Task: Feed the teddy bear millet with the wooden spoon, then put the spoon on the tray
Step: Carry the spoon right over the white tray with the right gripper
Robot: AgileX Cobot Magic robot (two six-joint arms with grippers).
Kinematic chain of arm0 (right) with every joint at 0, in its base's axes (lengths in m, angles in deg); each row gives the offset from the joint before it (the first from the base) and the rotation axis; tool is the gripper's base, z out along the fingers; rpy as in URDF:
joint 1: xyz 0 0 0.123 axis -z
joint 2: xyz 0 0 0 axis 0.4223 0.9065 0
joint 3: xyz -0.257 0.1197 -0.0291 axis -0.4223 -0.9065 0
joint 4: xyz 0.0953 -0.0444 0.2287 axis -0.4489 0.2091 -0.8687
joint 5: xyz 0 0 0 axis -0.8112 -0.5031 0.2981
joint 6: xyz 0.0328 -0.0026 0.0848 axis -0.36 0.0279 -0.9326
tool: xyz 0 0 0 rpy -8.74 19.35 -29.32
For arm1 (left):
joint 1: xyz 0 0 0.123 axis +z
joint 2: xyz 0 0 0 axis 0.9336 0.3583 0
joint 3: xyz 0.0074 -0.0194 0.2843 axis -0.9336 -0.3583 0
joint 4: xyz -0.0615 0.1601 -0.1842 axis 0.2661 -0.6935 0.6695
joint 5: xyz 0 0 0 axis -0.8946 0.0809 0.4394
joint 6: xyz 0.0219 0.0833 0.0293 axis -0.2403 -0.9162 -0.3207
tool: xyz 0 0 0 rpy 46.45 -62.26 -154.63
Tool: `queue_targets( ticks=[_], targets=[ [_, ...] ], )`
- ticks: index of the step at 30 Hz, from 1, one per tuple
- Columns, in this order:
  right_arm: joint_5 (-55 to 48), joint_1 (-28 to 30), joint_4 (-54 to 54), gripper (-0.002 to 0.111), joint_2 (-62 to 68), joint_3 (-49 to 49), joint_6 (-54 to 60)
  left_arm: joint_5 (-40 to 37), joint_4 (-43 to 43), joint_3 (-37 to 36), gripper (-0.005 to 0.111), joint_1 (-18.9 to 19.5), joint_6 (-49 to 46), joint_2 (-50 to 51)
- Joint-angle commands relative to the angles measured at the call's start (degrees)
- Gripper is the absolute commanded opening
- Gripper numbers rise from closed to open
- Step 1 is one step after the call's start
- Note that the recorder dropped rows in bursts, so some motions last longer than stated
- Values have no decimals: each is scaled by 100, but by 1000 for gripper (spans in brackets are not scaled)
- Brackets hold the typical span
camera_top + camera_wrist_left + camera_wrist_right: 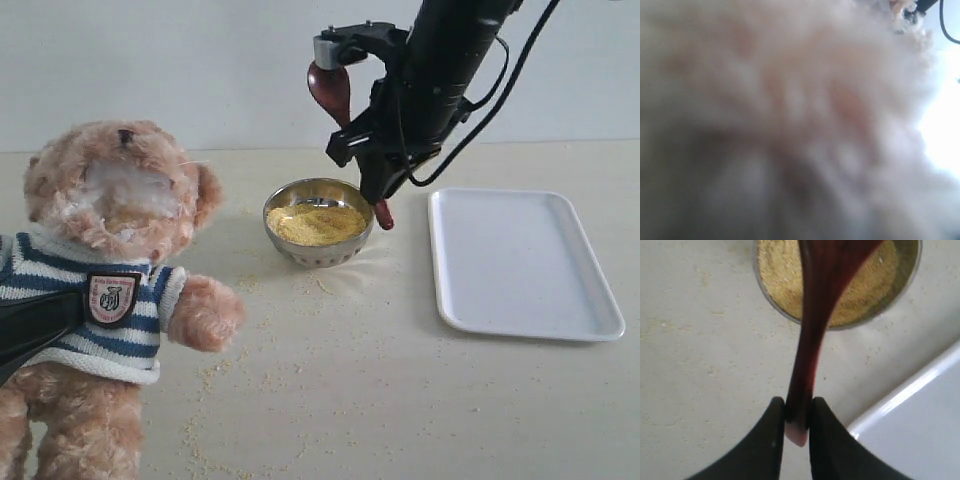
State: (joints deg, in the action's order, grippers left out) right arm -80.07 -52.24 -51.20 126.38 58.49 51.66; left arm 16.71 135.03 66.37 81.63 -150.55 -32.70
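Right end effector (pixel 798 404) gripped the handle of a dark reddish-brown wooden spoon (pixel 330 88) above round steel bowl (pixel 315 256) of yellow millet (pixel 318 222). White rectangular tray (pixel 520 260) sat right, fluffy light-brown teddy bear (pixel 110 250) near left. Left end effector: gripped the teddy bear.

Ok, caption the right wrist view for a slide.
Gripper pinching the wooden spoon; bowl of millet and tray below.

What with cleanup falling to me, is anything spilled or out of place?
Yes: loose millet is scattered over the table around the steel bowl and in front of the teddy bear, with some seemingly stuck on its white muzzle. The tray looks clean.
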Motion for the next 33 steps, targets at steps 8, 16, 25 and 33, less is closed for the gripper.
queue_targets(
  ticks=[8,16,25,33],
  targets=[
    [1633,898,411,0,-1025,-1931,-432,-129,118,22,5,18,-4,11],
    [1851,1184,118,0,-1097,-2290,-561,-129,118,22,5,18,-4,11],
    [2023,1184,155,0,-988,-2304,-535,-129,118,22,5,18,-4,11],
    [2196,1194,633,0,-692,-2550,-1007,-129,118,22,5,18,-4,11]
  ],
)
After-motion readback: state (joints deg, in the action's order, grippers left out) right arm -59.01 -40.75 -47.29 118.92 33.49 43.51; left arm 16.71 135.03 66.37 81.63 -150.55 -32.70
